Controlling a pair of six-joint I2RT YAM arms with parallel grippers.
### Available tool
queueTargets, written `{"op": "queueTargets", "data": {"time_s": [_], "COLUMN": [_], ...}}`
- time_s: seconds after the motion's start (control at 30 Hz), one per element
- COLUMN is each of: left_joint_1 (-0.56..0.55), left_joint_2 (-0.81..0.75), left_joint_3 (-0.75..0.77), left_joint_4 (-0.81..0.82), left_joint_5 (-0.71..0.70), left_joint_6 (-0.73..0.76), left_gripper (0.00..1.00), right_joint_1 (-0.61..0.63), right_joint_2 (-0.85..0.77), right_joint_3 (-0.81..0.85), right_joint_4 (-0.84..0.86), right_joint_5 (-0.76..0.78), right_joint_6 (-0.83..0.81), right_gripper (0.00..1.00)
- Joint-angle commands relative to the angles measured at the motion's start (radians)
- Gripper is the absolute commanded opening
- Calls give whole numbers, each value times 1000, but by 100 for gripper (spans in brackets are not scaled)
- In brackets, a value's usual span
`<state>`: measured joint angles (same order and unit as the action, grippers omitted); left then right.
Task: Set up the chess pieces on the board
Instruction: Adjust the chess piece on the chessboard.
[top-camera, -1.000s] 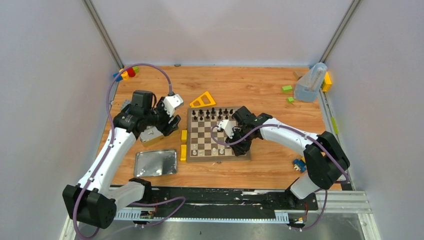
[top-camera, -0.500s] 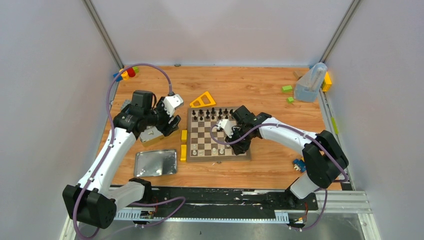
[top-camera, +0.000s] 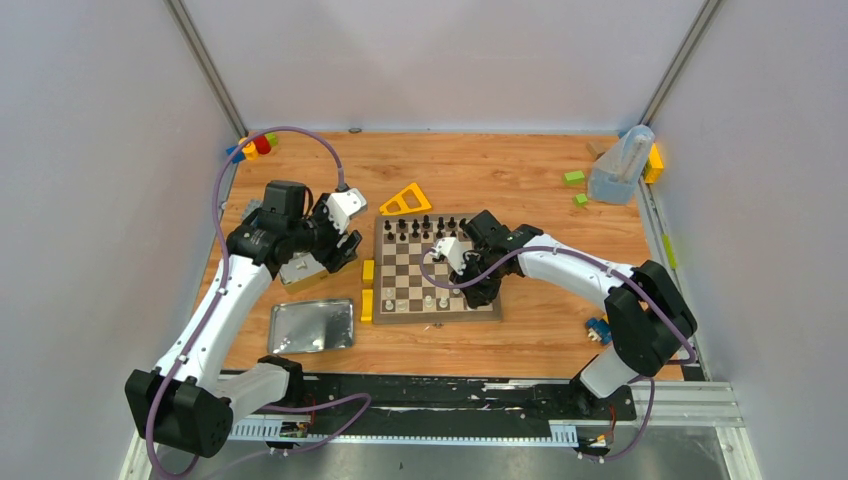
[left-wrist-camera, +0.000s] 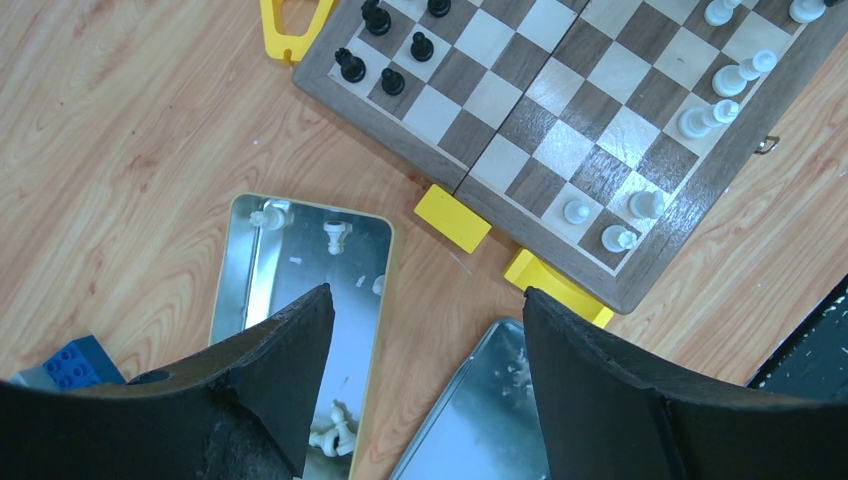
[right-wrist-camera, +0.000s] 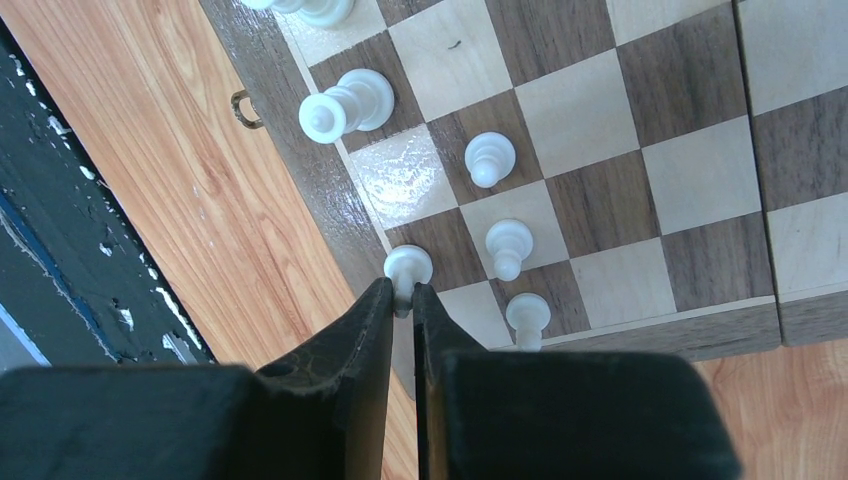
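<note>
The board lies mid-table. Black pieces line its side toward the table's far edge, and white pieces stand on the rows toward the near edge. The right hand is pinched tight on one white piece by the board's near right corner. The left hand hovers spread wide above an open tin left of the board, with loose white figures lying in it.

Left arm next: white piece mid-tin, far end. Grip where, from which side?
Pinch the white piece across its slim stem below the wider head, coming straight down from above: it sits clear of the tin rim and other pieces, so the open left gripper should fit either side.
</note>
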<state>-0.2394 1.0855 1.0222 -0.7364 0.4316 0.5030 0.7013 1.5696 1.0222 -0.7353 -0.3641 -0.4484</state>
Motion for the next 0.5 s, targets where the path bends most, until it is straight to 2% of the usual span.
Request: {"op": "queueTargets", "data": {"time_s": [0.0, 0.47], "left_joint_1": [8, 8], "left_joint_2": [-19, -22], "left_joint_3": [38, 37], "left_joint_4": [5, 3], "left_joint_5": [3, 4], "left_joint_6": [-9, -9], "left_gripper": [77, 78], "right_joint_1": [-2, -2], "right_joint_2": [5, 0], "right_joint_3": [41, 39], "right_joint_4": [34, 43], "right_joint_5": [17, 41], "right_joint_6": [10, 7], "right_gripper": [12, 11]}}
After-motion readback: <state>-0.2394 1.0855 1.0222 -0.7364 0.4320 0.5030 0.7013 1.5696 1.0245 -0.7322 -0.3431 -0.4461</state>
